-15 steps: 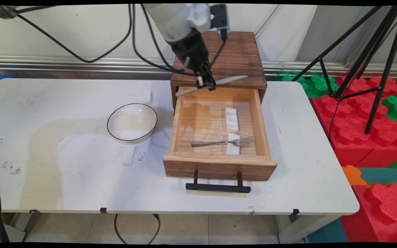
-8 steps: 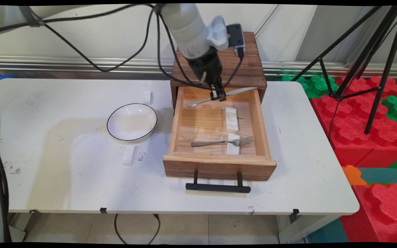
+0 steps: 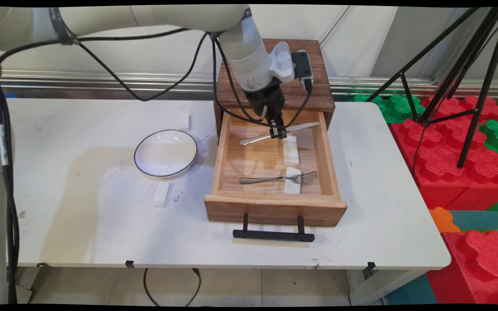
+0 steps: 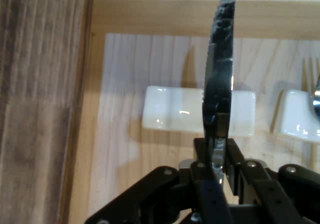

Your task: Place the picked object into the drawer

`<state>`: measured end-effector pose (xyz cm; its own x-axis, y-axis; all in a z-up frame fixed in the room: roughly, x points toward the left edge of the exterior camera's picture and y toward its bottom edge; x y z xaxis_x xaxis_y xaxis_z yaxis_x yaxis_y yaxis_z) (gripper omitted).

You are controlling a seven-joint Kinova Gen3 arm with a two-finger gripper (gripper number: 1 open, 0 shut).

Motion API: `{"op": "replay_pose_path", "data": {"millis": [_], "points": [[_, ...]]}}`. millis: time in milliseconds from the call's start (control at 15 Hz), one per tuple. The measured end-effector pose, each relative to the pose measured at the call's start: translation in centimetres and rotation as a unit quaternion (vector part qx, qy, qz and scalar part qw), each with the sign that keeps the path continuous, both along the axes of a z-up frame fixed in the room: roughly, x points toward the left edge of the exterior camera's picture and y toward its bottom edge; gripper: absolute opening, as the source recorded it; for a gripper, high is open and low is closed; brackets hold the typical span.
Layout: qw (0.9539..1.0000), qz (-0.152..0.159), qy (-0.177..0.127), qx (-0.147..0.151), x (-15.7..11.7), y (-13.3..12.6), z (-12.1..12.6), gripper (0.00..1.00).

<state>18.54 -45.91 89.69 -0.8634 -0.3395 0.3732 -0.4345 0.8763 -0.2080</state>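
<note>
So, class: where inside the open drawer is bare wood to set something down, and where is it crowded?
Bare: the drawer's left half, between knife and fork. Crowded: the right, where the claw holds the knife over the two rests.

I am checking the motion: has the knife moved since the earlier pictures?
Yes. Held in the tool, the knife came down from the cabinet's front edge into the open drawer, now just above the rear white rest.

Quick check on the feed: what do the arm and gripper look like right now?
The arm is white, built of rounded tubular links, with black cables looping beneath it and a black band near its upper link. A small black camera module is clipped at the wrist. The gripper is black, with two slim fingers on a jointed linkage.
</note>
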Motion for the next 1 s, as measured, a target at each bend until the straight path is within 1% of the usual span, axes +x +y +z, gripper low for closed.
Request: {"op": "replay_pose_path", "data": {"millis": [200,467,667,1000], "points": [[0.9999,0.006,-0.004,0.009,-0.3,-0.7,-2.1,0.00],[0.9998,0.011,-0.009,0.014,-0.3,-1.3,-3.8,0.00],[0.9997,0.013,-0.011,0.018,-0.4,-1.8,-5.0,0.00],[0.9996,0.013,-0.011,0.021,-0.7,-2.1,-6.0,0.00]]}}
